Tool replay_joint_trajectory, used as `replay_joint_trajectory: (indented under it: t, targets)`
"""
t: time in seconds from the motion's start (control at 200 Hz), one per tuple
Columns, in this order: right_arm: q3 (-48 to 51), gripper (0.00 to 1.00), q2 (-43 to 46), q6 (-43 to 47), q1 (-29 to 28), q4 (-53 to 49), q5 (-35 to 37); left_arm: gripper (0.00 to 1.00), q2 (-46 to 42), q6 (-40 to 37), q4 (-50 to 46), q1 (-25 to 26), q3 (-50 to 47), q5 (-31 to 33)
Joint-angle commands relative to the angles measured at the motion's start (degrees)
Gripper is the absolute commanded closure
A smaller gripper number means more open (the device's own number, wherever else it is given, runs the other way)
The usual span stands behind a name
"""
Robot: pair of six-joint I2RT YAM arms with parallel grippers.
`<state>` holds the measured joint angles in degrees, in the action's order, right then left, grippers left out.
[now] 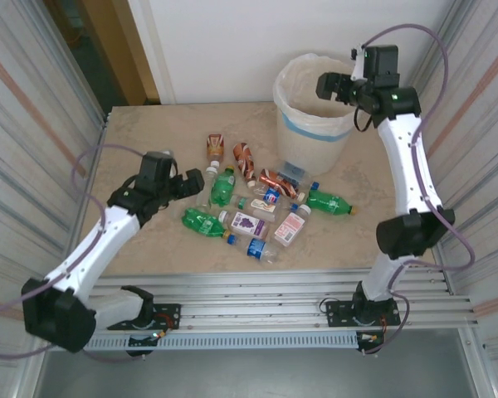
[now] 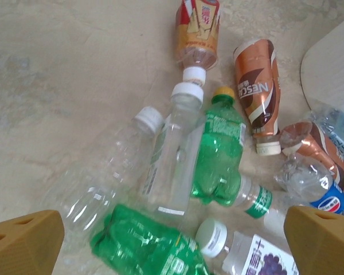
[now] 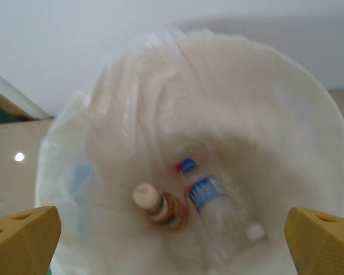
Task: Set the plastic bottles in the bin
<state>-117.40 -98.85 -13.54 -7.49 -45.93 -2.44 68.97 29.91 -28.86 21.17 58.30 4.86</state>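
Counting from above, roughly a dozen bottles lie in a loose pile on the table just in front of the bin. Three are green, at least three are brown, and the rest are clear with blue, purple or pink labels. Several overlap, so the tally is not exact. Inside the bin, two show for certain, a brown bottle with a cream cap and a clear bottle with a blue label. The blue cap belongs to the clear bottle. The right gripper hangs over the bin's mouth, fingers spread wide, empty. The left gripper hovers at the pile's left side, likewise spread and empty, its fingertips cut off at the frame's corners.
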Motion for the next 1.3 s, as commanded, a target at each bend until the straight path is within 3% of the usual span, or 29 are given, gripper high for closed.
replay_joint_trajectory:
  t: [0.0,0.14,0.561,1.027,1.297]
  targets:
    - [11.5,0.02,8.7,-3.1,0.0,2.6,5.3,0.02,6.9,-4.0,-1.2,-0.8,6.5,-1.8]
    - [25.1,0.02,18.6,-5.3,0.2,6.7,6.8,0.03,17.8,-4.6,-2.3,-2.1,15.2,-4.1]
    - [48.0,0.02,36.7,-10.4,-0.6,5.7,13.1,0.06,46.3,-9.0,-13.1,-3.2,44.7,-2.5]
    - [53.6,0.02,39.0,-11.6,-3.0,2.3,21.8,0.12,68.6,-11.8,-25.0,-3.8,71.2,-1.7]
    - [54.2,0.02,39.6,-11.5,-3.1,2.3,21.9,0.18,74.6,-12.2,-26.7,-4.3,77.5,-1.3]
